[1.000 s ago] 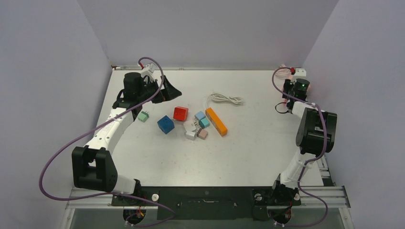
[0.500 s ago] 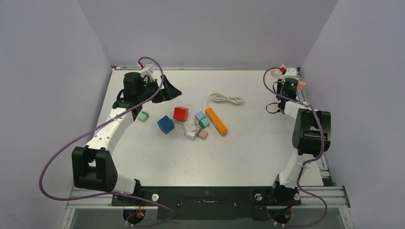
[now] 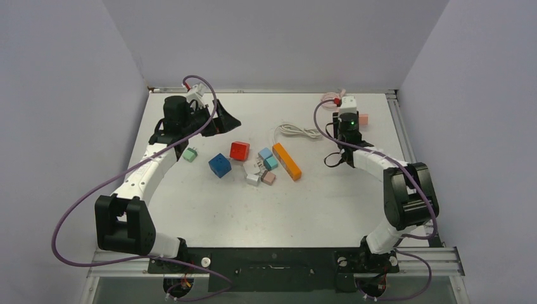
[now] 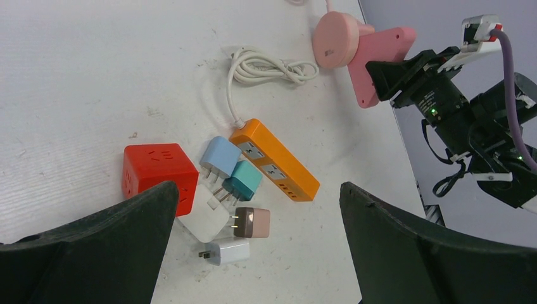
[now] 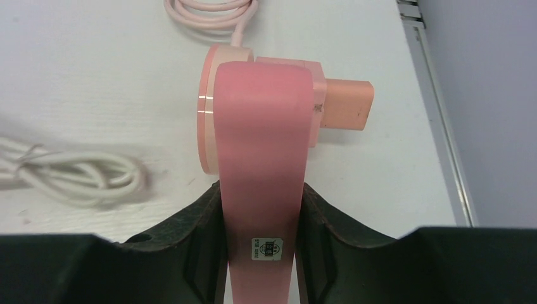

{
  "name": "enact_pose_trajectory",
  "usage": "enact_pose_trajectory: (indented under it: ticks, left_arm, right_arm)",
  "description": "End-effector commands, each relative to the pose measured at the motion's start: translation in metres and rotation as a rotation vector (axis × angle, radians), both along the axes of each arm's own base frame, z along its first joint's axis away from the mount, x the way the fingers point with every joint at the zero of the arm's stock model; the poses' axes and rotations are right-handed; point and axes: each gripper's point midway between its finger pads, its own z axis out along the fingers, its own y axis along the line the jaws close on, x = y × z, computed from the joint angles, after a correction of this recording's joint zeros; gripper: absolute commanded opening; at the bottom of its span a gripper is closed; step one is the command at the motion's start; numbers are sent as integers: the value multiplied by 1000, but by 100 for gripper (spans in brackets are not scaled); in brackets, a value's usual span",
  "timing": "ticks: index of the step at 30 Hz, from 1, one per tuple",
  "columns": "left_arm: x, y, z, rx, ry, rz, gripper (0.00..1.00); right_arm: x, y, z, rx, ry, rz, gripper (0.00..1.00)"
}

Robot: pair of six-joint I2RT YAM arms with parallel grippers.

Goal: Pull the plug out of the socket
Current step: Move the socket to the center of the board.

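Upper right in the top view, the right gripper (image 5: 259, 244) pinches the pink socket (image 5: 261, 126), plug (image 5: 345, 104) in it; the left gripper (image 4: 256, 190) gapes wide, empty.

We see an orange power strip (image 4: 274, 168); left of it a red cube (image 4: 158, 177) and a blue cube (image 3: 220, 165) (nearer it, a pale blue plug (image 4: 218, 157)); right of it, a pink socket (image 5: 259, 183).

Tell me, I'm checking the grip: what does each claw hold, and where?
Right claw clamps the pink socket strip across its sides near the labelled end; left claw holds nothing.
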Motion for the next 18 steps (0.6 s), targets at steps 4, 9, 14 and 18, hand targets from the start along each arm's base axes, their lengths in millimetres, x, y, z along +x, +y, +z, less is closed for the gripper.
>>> enact_pose_trajectory:
  ticks: [4,9,14,18]
  left_arm:
    - [0,2,27,-9,-96,16,96]
    - [-2,0,28,-8,-98,11,96]
    - [-7,-4,33,3,-117,4,96]
    - [-9,-8,31,16,-118,-3,96]
  right_arm:
    - [-33,58,25,24,-83,-5,5]
    - [-61,81,25,57,-88,-35,5]
    - [-89,106,19,134,-72,-29,5]
    - [-111,135,1,175,-32,15,5]
